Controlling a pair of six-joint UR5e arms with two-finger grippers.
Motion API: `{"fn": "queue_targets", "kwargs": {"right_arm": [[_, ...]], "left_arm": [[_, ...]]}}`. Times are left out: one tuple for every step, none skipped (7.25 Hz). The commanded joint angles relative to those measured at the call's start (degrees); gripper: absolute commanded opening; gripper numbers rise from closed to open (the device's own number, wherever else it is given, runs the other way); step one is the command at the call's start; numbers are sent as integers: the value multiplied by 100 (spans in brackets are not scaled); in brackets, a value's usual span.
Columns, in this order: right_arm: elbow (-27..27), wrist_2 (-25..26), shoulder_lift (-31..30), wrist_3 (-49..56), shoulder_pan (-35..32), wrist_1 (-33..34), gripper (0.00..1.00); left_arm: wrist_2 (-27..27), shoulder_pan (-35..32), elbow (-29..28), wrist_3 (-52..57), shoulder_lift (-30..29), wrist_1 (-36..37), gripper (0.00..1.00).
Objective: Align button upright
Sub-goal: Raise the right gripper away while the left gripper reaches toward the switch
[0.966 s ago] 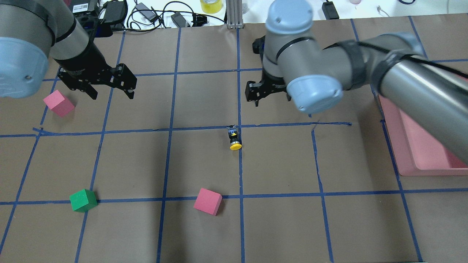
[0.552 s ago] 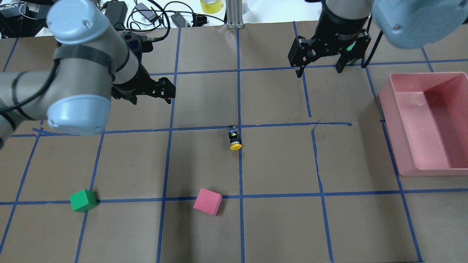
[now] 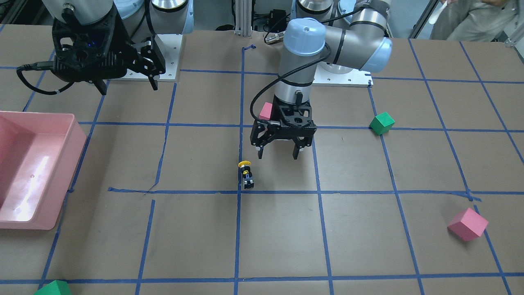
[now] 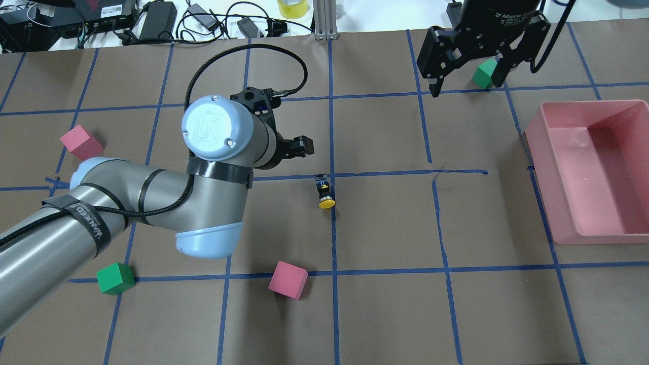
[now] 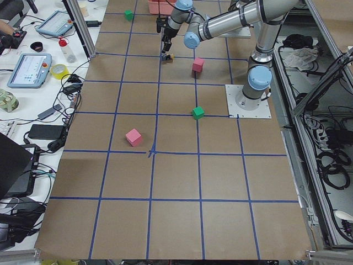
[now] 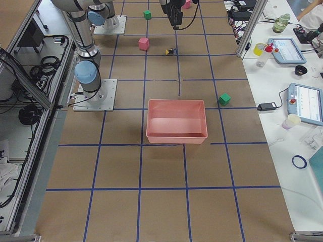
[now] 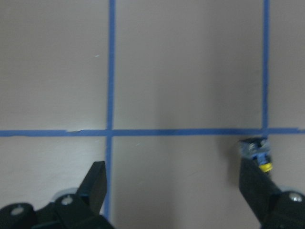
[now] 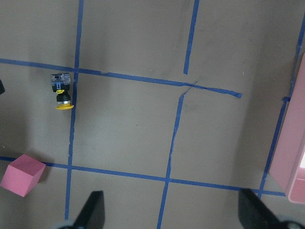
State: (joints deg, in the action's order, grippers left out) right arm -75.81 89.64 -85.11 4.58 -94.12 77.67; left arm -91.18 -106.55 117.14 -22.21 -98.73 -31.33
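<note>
Swinging in since a second before, the spread left claw hovered just beside the button, which lay on its side mid-bench, far from any edge; dropping off-centre, a finger might send it rolling; the right claw hung spread too.

A table covered in brown paper is marked into squares by blue tape lines, an aluminium post rises at its far edge, and a white bench alongside carries tablets, a yellow tape roll and cables.
</note>
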Motion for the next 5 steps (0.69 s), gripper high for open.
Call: {"fn": "queue_targets", "kwargs": {"right_arm": [[-13, 10, 21, 166, 43, 421, 100], [-178, 54, 12, 175, 43, 660, 100], [-415, 219, -58, 166, 43, 845, 100], [-460, 534, -67, 166, 34, 960, 100], [-461, 555, -59, 149, 34, 961, 100]], "left_arm": [[-380, -452, 134, -981, -504, 754, 98], [-418, -620, 143, -1352, -803, 1169, 98], [-531, -735, 143, -1373, -1006, 1390, 98], [-602, -797, 143, -1399, -1252, 1523, 98], [-542, -850, 143, -1400, -1463, 1551, 98]]}}
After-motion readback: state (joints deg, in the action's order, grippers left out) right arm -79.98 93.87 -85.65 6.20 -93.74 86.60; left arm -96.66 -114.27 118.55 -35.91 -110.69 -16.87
